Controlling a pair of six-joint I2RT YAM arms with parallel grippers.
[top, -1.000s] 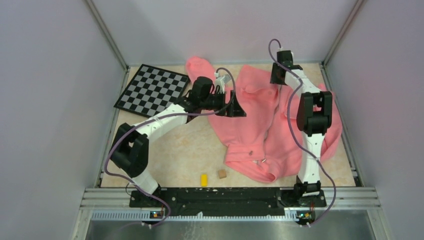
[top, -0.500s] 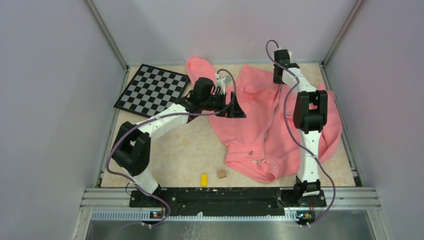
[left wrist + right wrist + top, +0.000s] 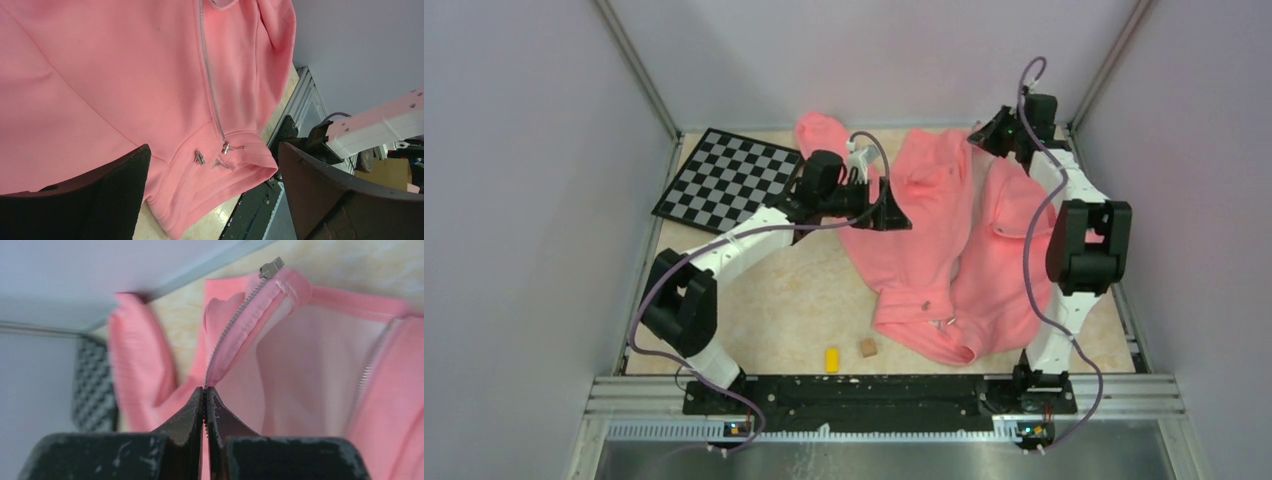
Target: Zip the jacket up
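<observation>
I have the right gripper [image 3: 206, 390] clamped on the upper end of the zipper tape [image 3: 235, 320] of the jacket [image 3: 929, 250], which lies on the worktop [image 3: 804, 300]. The left gripper [image 3: 894, 215] hangs wide open above it. I should tension the tape straight before taking the pull [image 3: 226, 147].

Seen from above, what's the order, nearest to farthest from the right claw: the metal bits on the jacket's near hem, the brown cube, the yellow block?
1. Metal bits, on the jacket hem.
2. Brown cube, left of the hem.
3. Yellow block, farther left still.
</observation>
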